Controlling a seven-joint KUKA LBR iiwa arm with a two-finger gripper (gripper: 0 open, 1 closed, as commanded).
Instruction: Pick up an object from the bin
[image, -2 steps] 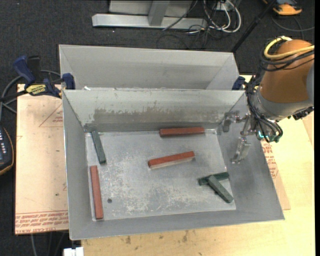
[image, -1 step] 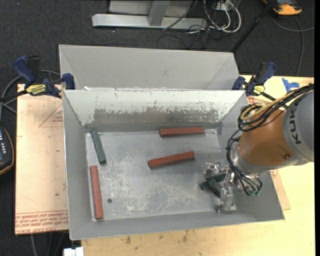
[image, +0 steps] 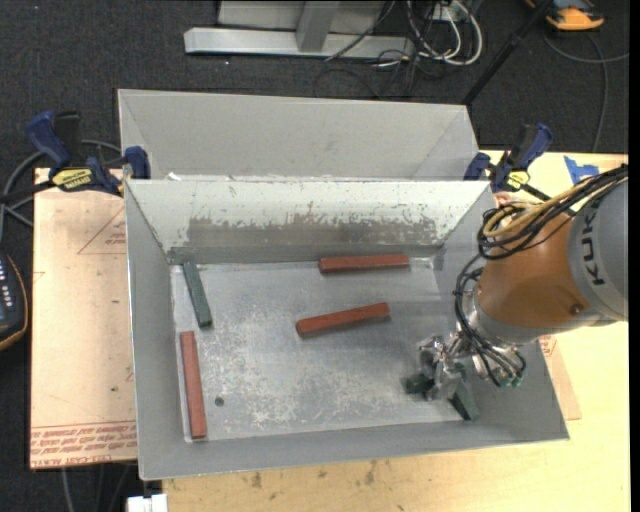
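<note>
Low in the front right corner of the grey bin (image: 290, 400), the gripper (image: 440, 376) hangs close to the floor, with the front wall just beside it and the right wall near, behind the orange-brown wrist (image: 525, 285); room is tight there on two sides, while toward the left and the back the floor lies bare and wide; a dark green bar (image: 463, 406) lies slantwise right under the gripper, one end poking out toward the front right corner, another dark bit showing at the gripper's left side; whether the jaws stand apart or together I cannot tell, nor whether they touch that bar, since the wrist's own parts and cables crowd over them; well apart from the gripper, a red-brown bar (image: 343, 320) lies in the middle of the floor; a second red-brown bar (image: 365, 264) lies along the foot of the back wall; a grey-green bar (image: 197, 295) lies by the left wall near the back; a third red-brown bar (image: 192, 385) lies along the left wall toward the front.
</note>
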